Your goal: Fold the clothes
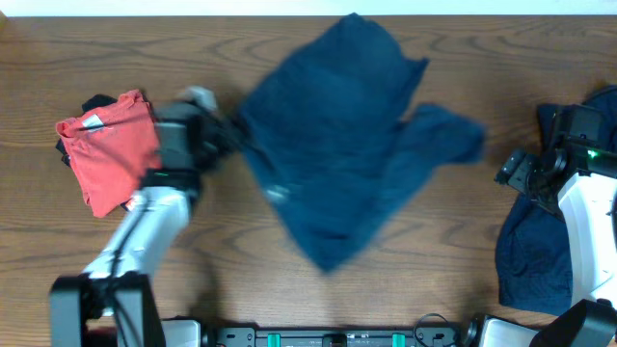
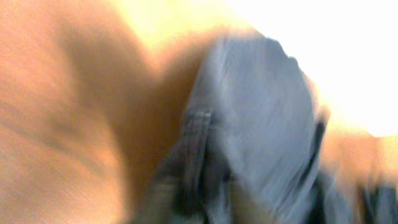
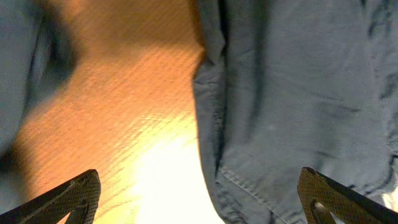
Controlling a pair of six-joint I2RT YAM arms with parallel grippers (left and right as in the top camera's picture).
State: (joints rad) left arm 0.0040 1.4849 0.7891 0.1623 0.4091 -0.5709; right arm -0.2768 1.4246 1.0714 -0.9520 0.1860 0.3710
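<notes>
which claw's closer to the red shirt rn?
Left. The left claw sits just beside the red shirt, between it and the spread navy garment; the right claw is on the far side of that garment.

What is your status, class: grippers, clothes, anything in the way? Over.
Left gripper at edge of big garment, grip unclear, blurred. Right gripper open, near second garment. Red shirt far left, off the garments.

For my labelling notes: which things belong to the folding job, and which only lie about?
Job: large wrinkled dark navy-blue cloth garment, centre; second dark navy-blue cloth garment, right edge.
Lying about: small red folded shirt, left.
</notes>
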